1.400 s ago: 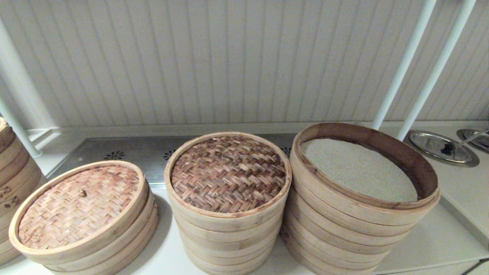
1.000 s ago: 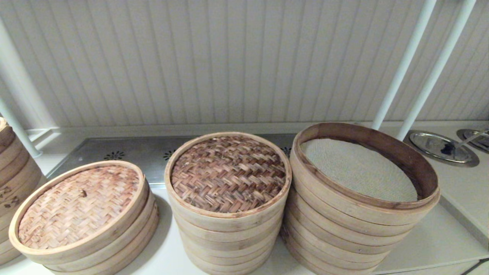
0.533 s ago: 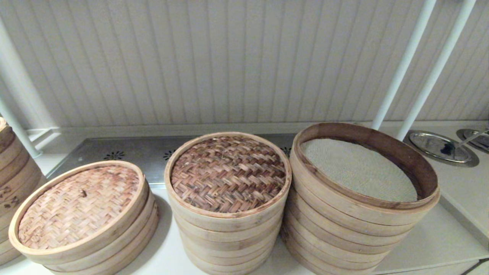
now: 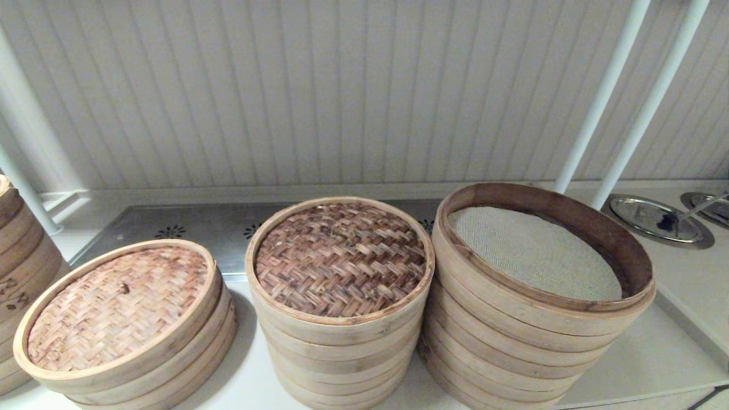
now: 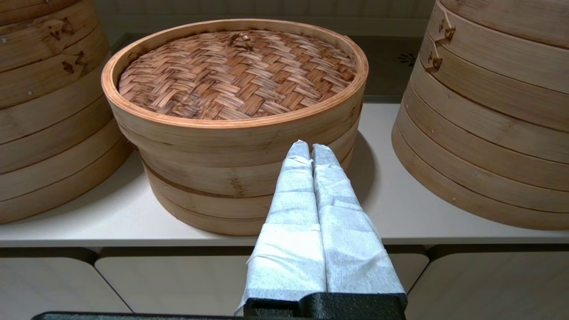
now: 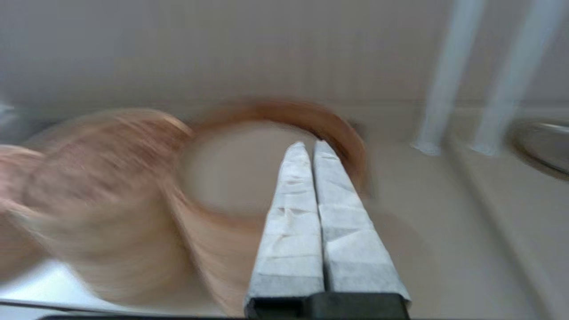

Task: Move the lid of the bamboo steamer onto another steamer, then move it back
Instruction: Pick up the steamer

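The bamboo steamer lid (image 4: 340, 259), dark brown herringbone weave in a pale hoop, sits on the middle stack in the head view. Right beside it stands the other steamer (image 4: 541, 302), the widest and tallest stack, uncovered, with a grey-beige mesh liner (image 4: 532, 253). Neither arm shows in the head view. My left gripper (image 5: 311, 149) is shut and empty, in front of the counter edge, pointing at the low steamer with the pinkish-tan lid (image 5: 235, 66). My right gripper (image 6: 310, 146) is shut and empty, above and in front of the open steamer (image 6: 311, 118), which shows smeared.
A low steamer with a pinkish-tan lid (image 4: 117, 304) stands at the left, another stack (image 4: 20, 262) at the far left edge. Two white poles (image 4: 632, 97) rise behind the wide steamer. Metal dishes (image 4: 655, 219) lie at the far right. A wall closes the back.
Nothing has moved in the head view. The right wrist view is smeared, so the right arm is moving.
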Tool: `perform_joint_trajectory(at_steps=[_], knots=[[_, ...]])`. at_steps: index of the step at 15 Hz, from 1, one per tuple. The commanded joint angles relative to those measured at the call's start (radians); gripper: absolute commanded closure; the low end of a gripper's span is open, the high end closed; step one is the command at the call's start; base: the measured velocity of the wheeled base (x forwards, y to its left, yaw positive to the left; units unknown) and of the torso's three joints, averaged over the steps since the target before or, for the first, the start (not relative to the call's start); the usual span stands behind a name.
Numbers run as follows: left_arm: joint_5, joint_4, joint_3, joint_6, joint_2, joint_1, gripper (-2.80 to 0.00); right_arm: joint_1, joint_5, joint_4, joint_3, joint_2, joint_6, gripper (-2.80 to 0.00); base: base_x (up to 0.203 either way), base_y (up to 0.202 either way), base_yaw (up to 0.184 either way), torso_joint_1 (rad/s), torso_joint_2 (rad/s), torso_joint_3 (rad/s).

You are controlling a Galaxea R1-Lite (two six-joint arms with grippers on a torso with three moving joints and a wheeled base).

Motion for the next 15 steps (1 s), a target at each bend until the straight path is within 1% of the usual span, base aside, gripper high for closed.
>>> perform_joint_trajectory(at_steps=[1,3,5,6,8,10,12,15], knots=[[0.000,0.000,0.000,0.000,0.000,0.000,0.00,0.065,0.021,0.005,-0.168,0.282,0.037,0.00,0.000,0.000,0.000,0.000,0.00,0.000],[0.000,0.000,0.000,0.000,0.000,0.000,0.00,0.132,0.033,0.006,-0.260,0.416,0.064,0.00,0.000,0.000,0.000,0.000,0.00,0.000],[0.000,0.000,-0.001,0.000,0.001,0.000,0.00,0.228,0.037,0.002,-0.307,0.510,0.077,0.00,0.000,0.000,0.000,0.000,0.00,0.000],[0.000,0.000,0.000,0.000,0.000,0.000,0.00,0.252,0.033,0.004,-0.320,0.530,0.078,0.00,0.000,0.000,0.000,0.000,0.00,0.000],[0.000,0.000,0.000,0.000,0.000,0.000,0.00,0.254,0.020,0.007,-0.368,0.572,0.070,0.00,0.000,0.000,0.000,0.000,0.00,0.000],[0.000,0.000,0.000,0.000,0.001,0.000,0.00,0.263,0.026,-0.002,-0.343,0.575,0.064,0.00,0.000,0.000,0.000,0.000,0.00,0.000],[0.000,0.000,0.000,0.000,0.000,0.000,0.00,0.334,0.024,-0.024,-0.326,0.577,0.066,0.00,0.000,0.000,0.000,0.000,0.00,0.000],[0.000,0.000,0.000,0.000,0.001,0.000,0.00,0.441,0.012,-0.028,-0.408,0.644,0.077,0.00,0.000,0.000,0.000,0.000,0.00,0.000]])
